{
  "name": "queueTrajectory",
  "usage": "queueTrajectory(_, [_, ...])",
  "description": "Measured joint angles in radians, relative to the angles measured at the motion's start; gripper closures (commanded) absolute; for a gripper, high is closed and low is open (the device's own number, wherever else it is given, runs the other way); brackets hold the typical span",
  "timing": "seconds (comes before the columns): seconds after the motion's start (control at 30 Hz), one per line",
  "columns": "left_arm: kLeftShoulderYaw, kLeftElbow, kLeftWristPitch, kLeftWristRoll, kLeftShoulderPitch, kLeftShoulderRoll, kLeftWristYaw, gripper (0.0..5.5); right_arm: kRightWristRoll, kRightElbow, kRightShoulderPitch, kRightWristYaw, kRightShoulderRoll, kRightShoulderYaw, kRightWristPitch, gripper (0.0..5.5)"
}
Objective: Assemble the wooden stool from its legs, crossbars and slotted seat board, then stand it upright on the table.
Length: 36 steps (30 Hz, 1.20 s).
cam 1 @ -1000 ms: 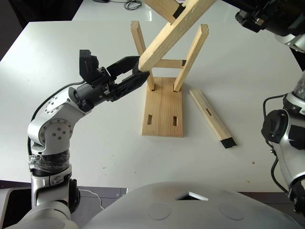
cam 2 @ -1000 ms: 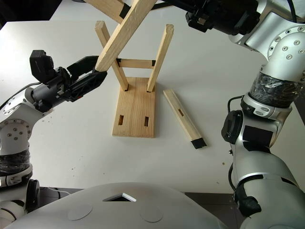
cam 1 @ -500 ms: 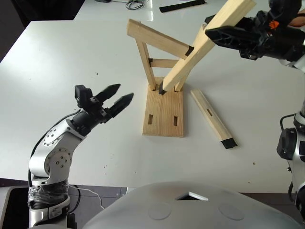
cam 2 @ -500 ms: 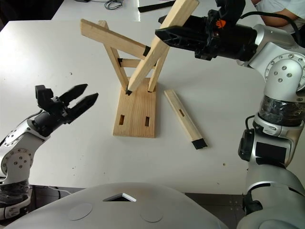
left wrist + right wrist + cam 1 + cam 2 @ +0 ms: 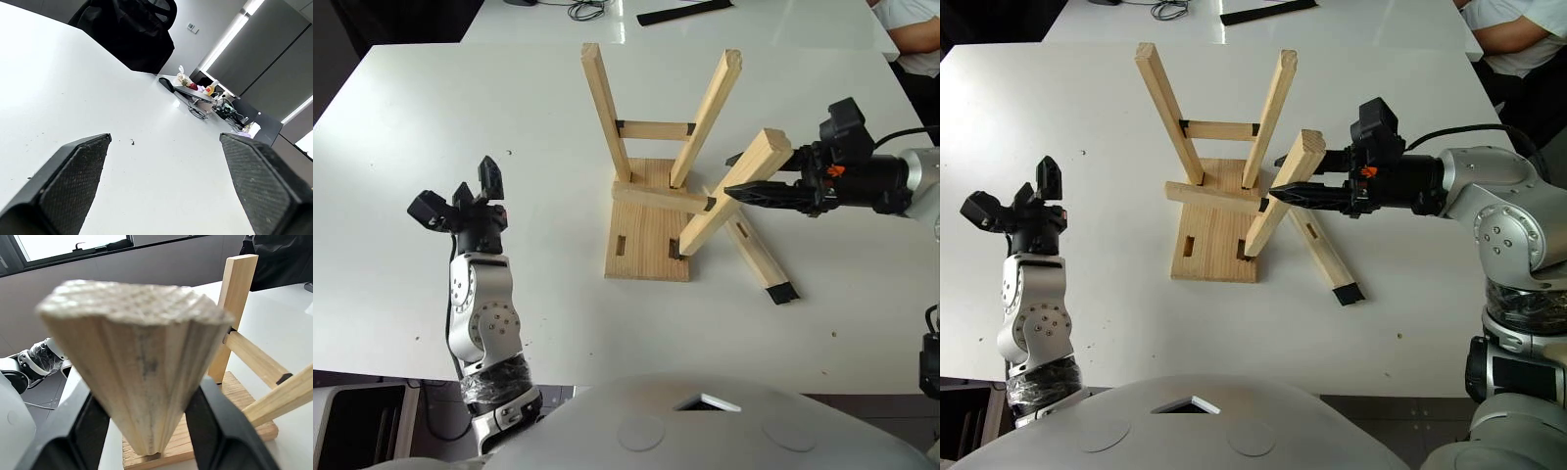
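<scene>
Four legs, eye views: far-left leg (image 5: 605, 113) and far-right leg (image 5: 707, 117) upright in seat board (image 5: 641, 245); held leg (image 5: 705, 220) tilted, foot at near right slot; loose leg (image 5: 759, 259) flat just beside board's right edge.
Two crossbars: upper crossbar (image 5: 654, 129) between uprights; lower crossbar (image 5: 661, 197) on held leg.
Right gripper (image 5: 736, 174): clamped on held leg.
Left gripper (image 5: 455, 191): well left of board, over open table (image 5: 538, 117).
Left wrist view: fingers (image 5: 73, 171) spread wide.
Right wrist view: pads (image 5: 83, 431) squeezing held leg's end.

room to pass over the table (image 5: 538, 127) left of the seat board (image 5: 646, 235); upright legs (image 5: 607, 113) bar its far end.
</scene>
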State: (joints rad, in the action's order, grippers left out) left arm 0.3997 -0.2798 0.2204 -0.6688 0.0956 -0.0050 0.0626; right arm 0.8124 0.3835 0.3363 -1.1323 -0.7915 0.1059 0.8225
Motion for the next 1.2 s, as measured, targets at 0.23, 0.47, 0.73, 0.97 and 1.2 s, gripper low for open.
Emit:
queueTrajectory(0.23, [-0.014, 0.037, -0.010, 0.042, -0.025, 0.001, -0.002, 1.38, -0.015, -0.018, 0.002, -0.001, 0.008, -0.034, -0.073, 3.40])
queueTrajectory(0.47, [-0.032, 0.045, -0.024, 0.066, -0.023, -0.005, -0.020, 1.38, -0.029, -0.011, 0.005, -0.011, 0.002, -0.071, -0.133, 3.40])
queueTrajectory(0.73, [-0.075, 0.037, -0.049, 0.105, 0.040, -0.048, -0.022, 1.38, -0.083, 0.078, -0.059, 0.041, -0.025, -0.119, -0.170, 3.43])
queueTrajectory(0.97, [-0.151, 0.018, -0.061, 0.146, 0.053, -0.066, -0.021, 1.38, -0.125, 0.108, -0.068, 0.071, -0.030, -0.176, -0.232, 3.43])
queueTrajectory(1.2, [-0.225, 0.016, -0.063, 0.164, 0.053, -0.063, -0.019, 1.38, -0.188, 0.105, -0.083, 0.101, -0.033, -0.242, -0.336, 3.44])
